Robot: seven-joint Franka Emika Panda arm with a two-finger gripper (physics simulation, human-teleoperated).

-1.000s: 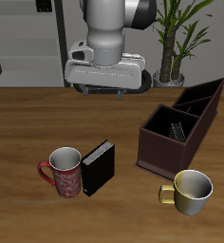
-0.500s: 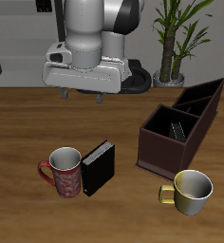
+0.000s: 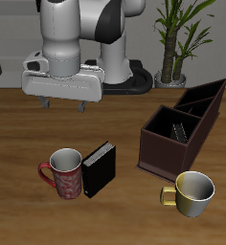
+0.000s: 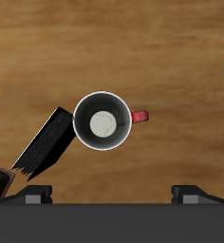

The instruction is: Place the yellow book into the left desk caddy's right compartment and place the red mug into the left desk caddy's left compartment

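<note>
The red mug stands upright near the table's front edge, its handle pointing away from the black book. In the wrist view the red mug shows from above with its grey inside. My gripper hangs high above the table, farther back than the mug, open and empty; its fingertips stand wide apart. The left desk caddy is dark brown. A thin greyish thing, apparently the yellow book, leans inside its large right compartment.
A black book stands on edge right beside the red mug, and it also shows in the wrist view. A white and yellow mug stands in front of the caddy. A potted plant stands at the back.
My gripper has moved sideways away from the caddy toward the red mug's side and a little lower. It stays open and empty. Nothing on the table has moved.
</note>
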